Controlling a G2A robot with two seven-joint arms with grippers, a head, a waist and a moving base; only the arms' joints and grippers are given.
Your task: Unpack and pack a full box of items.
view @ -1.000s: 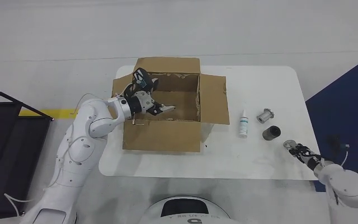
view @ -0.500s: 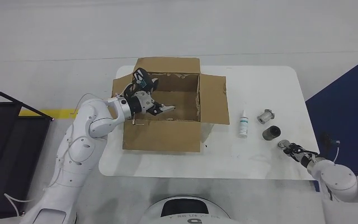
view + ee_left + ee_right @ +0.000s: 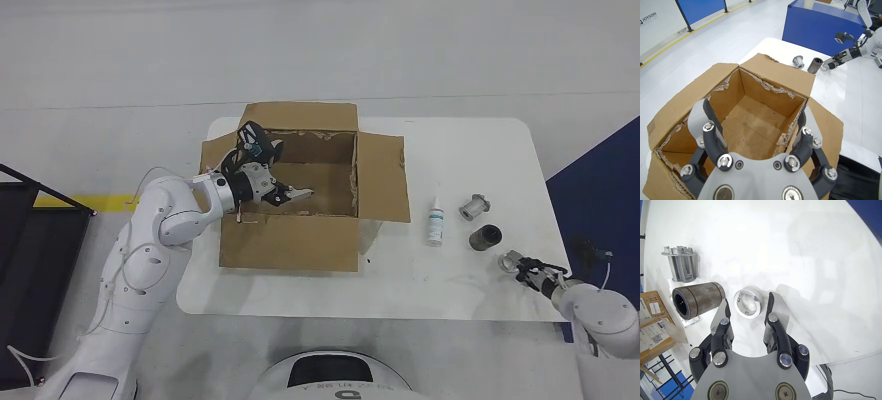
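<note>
The empty box (image 3: 290, 245) is overhung by the open left tool (image 3: 754, 109). A metal ring (image 3: 759, 306) on the desk (image 3: 470, 150) is straddled by the open right tool (image 3: 748, 304). Packing seems begun, so closing on the ring is called for.

box (image 3: 290, 242) left | bottle (image 3: 435, 218), spool (image 3: 474, 207), sleeve (image 3: 485, 239) to its right | ring (image 3: 511, 260) rightmost (before sleeve)

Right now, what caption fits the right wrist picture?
Open right pincer framing a silver ring beside a dark linear bearing on the white table.

White tbl (image 3: 480, 140); blue cabinet (image 3: 819, 32) just beside it; yellow floor line (image 3: 60, 201) & black rack (image 3: 25, 280) opp. side.
</note>
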